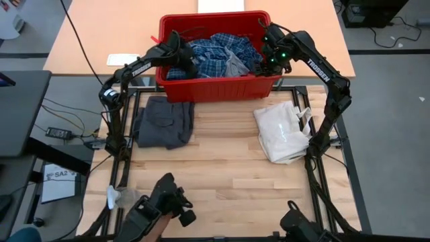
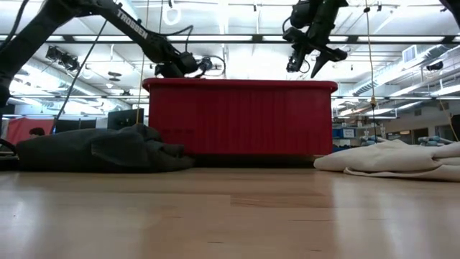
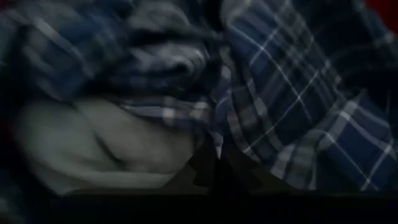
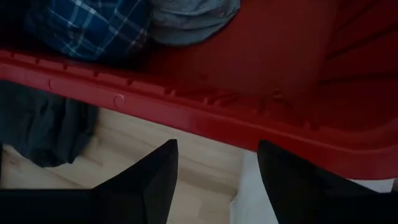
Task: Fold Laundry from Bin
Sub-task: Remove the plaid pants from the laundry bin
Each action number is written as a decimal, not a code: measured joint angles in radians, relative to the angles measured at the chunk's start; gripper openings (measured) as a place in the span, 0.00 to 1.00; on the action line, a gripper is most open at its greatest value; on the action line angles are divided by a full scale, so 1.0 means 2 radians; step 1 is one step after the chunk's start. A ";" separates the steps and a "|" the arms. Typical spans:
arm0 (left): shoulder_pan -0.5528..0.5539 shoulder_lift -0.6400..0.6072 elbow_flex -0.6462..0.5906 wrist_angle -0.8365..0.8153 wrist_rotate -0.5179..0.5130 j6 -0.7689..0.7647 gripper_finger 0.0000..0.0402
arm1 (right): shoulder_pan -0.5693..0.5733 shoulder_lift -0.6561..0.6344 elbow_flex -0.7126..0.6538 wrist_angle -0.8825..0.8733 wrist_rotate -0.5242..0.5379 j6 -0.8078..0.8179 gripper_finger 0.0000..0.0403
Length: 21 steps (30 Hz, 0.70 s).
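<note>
high view, left claw (image 1: pixel 180 59): down inside the bin (image 1: pixel 216 86) at its left side, sunk into the plaid shirt (image 1: pixel 218 48).
high view, right claw (image 1: pixel 270 62): above the bin's right end, clear of the laundry.
high view, bin: red tub at the table's (image 1: pixel 222 168) far edge, heaped with plaid shirt and a light grey piece (image 1: pixel 235 64).
high view, table: dark grey garment (image 1: pixel 163 121) lies left, just before the bin; white bag (image 1: pixel 283 132) lies right; the middle and near edge are bare wood.
low view: right claw (image 2: pixel 316 61) hangs above the bin rim (image 2: pixel 241 86), fingers apart, empty.
left wrist view: fingers together, clamped on plaid shirt (image 3: pixel 298 112); pale grey cloth (image 3: pixel 93 143) beside it.
right wrist view: fingers (image 4: pixel 149 180) apart over the bin rim (image 4: pixel 186 106), holding nothing; plaid (image 4: pixel 87 28) and grey (image 4: pixel 189 18) pieces inside.
</note>
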 joint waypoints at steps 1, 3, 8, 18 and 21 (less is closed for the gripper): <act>0.002 -0.006 0.000 0.006 -0.002 0.002 0.03 | 0.004 0.000 0.000 0.000 0.001 0.005 0.56; 0.006 -0.017 0.004 0.015 -0.003 0.004 0.02 | 0.011 0.000 0.000 0.000 0.002 0.016 0.54; 0.023 -0.038 0.060 0.016 0.000 -0.013 0.01 | 0.034 -0.007 0.000 0.004 0.019 0.042 0.48; 0.006 -0.053 0.222 -0.035 0.078 -0.040 0.00 | 0.054 -0.040 0.000 0.048 0.043 0.052 0.42; -0.009 -0.052 0.256 -0.046 0.078 -0.042 0.00 | 0.053 -0.052 0.000 0.049 0.058 0.034 0.42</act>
